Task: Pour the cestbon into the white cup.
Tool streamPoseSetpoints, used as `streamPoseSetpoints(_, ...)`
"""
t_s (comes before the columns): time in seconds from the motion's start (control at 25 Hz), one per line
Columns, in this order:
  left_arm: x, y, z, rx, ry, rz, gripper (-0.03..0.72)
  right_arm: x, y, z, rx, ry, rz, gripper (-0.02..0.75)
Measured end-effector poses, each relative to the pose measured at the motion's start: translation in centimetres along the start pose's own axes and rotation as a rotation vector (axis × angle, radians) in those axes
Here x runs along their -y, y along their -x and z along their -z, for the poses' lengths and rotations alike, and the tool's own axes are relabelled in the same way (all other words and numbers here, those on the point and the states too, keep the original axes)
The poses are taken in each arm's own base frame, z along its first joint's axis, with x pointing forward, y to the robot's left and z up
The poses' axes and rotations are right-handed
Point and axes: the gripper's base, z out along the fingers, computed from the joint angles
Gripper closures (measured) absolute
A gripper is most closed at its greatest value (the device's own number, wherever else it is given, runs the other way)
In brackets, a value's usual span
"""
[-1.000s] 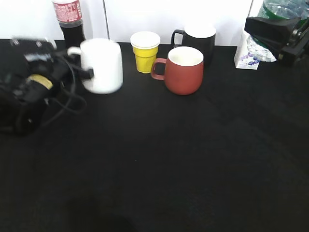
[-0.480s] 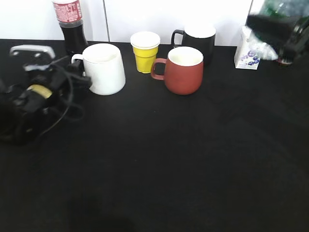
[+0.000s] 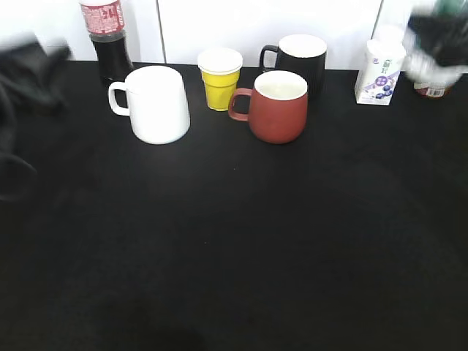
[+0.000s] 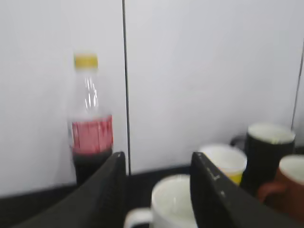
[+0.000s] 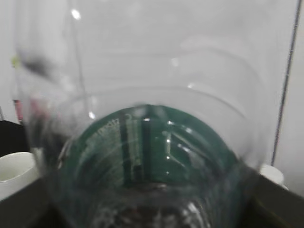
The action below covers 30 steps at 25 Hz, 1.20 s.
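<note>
My right claw (image 3: 439, 40) is pinching the cestbon (image 5: 142, 156), hovering far right of the white cup (image 3: 155, 104). Bottle's looking thin, squishy, probably slick, so I'm gripping mid-body gently. Left claw (image 4: 159, 190) is hanging spread.

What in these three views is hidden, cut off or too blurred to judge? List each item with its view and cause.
- Right gripper, exterior view: motion blur and the frame edge hide its jaws.
- Cestbon bottle, right wrist view: fills the frame, so its cap and water level are unseen.
- Left gripper, left wrist view: rear of the fingers cut off at the bottom.
- White cup, exterior view: contents hidden by its wall.
</note>
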Motion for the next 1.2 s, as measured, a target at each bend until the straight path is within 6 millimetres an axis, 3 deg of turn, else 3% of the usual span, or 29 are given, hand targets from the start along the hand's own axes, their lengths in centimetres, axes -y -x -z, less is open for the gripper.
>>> streamPoseSetpoints(0.08, 0.3, 2.2, 1.0, 0.026, -0.019, -0.026, 0.345, 1.0, -3.0, -1.3, -0.096, -0.014, -0.033, 0.246)
streamPoseSetpoints(0.16, 0.7, 3.3, 1.7, 0.024, -0.048, -0.062, 0.345, 1.6, -6.4, -2.6, -0.138, 0.031, 0.042, 0.246)
streamPoseSetpoints(0.32, 0.9, 4.0, 2.1, 0.04, -0.064, -0.082, 0.345, 3.1, -11.9, -4.2, -0.129, 0.02, 0.087, 0.246)
streamPoseSetpoints(0.4, 1.0, 4.0, 2.1, 0.038, -0.076, -0.092, 0.345, 3.7, -13.3, -5.0, -0.144, 0.017, 0.092, 0.246)
streamPoseSetpoints(0.48, 1.1, 4.0, 2.1, 0.035, -0.088, -0.103, 0.345, 3.7, -13.4, -5.4, -0.138, 0.029, 0.101, 0.246)
streamPoseSetpoints(0.56, 1.1, 4.0, 2.1, 0.034, -0.091, -0.105, 0.345, 3.3, -13.6, -5.3, -0.159, 0.074, 0.061, 0.113)
streamPoseSetpoints(0.6, 1.1, 4.0, 2.1, 0.034, -0.091, -0.105, 0.345, 3.2, -13.8, -5.3, -0.19, 0.084, 0.037, 0.089)
streamPoseSetpoints(0.8, 1.0, 3.5, 2.2, -0.017, -0.083, -0.108, 0.346, 2.3, -12.9, -2.5, -0.345, 0.034, 0.044, 0.078)
streamPoseSetpoints(0.92, 0.7, 1.6, 2.4, -0.236, -0.042, -0.023, 0.346, 1.5, -12.1, -0.1, -0.408, -0.006, 0.048, 0.078)
streamPoseSetpoints(1.04, -0.4, 0.0, 2.6, -0.636, 0.09, 0.055, 0.346, 1.3, -10.1, 1.5, -0.512, -0.097, 0.009, 0.078)
streamPoseSetpoints(1.12, -0.9, 1.7, 1.9, -0.814, 0.185, 0.129, 0.346, 0.9, -8.5, 2.8, -0.566, -0.136, -0.013, 0.083)
streamPoseSetpoints(1.2, -0.9, 4.8, 1.5, -0.917, 0.231, 0.174, 0.349, 0.0, -6.4, 4.1, -0.557, -0.145, -0.039, 0.092)
